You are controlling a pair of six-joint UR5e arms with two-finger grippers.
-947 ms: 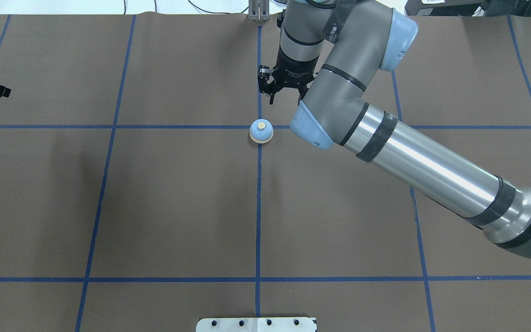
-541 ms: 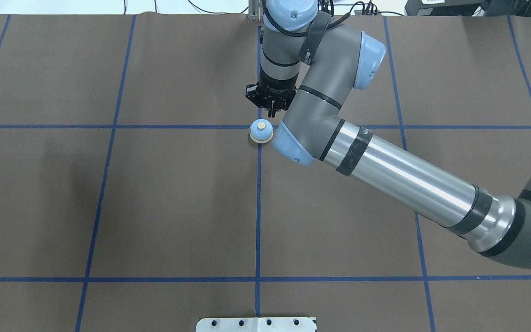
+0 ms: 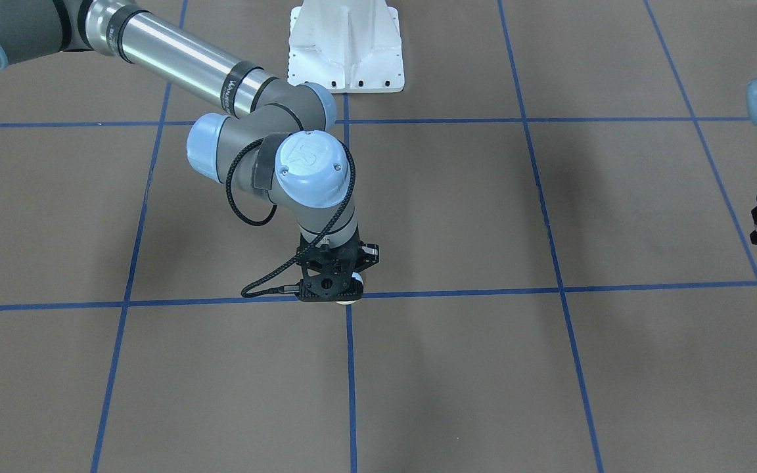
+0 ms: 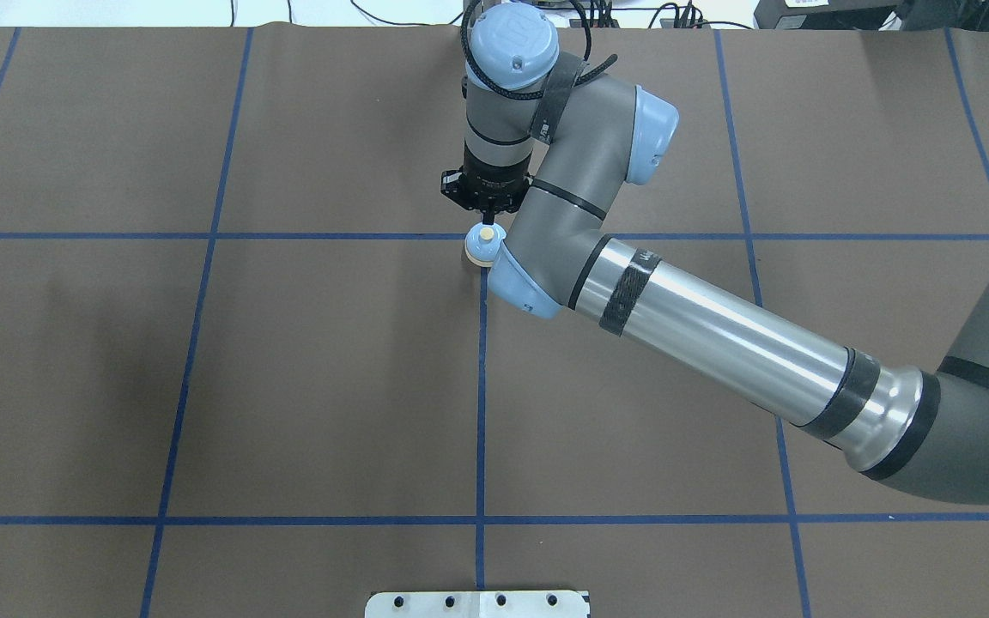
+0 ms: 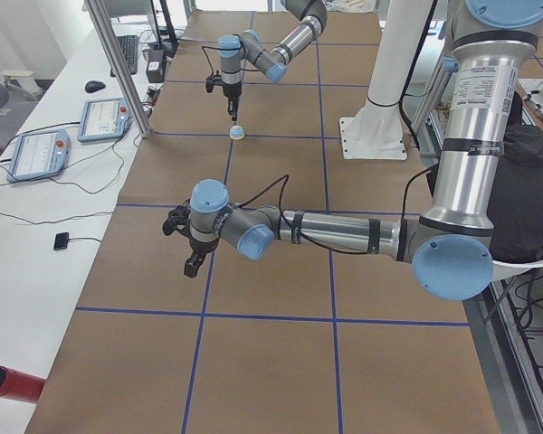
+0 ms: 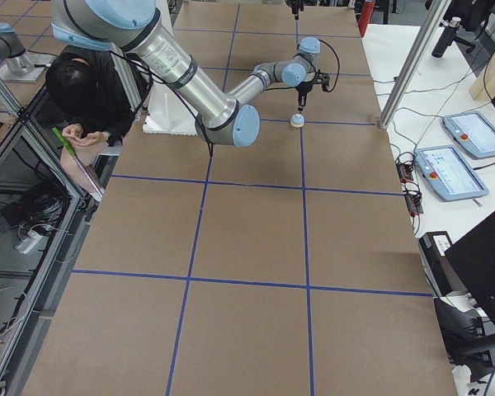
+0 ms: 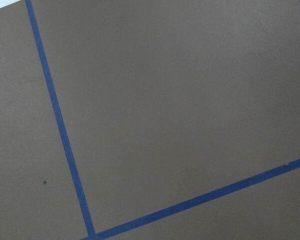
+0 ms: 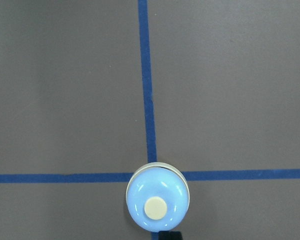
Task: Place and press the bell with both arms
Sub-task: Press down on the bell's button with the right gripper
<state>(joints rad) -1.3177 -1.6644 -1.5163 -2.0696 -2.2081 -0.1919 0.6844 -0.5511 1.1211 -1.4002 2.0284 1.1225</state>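
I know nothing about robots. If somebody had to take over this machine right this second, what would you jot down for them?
Right gripper: looks shut and empty, pointing down just above the bell. The side views show a gap, so no contact yet.
Left gripper: off to the side over bare table, holding nothing; I cannot tell whether it is open or shut.
Bell: upright on a crossing of the blue tape lines, free of both grippers.
Done: right gripper shut and brought down above the bell.
Left: probably lower the right gripper onto the cream button to ring it.
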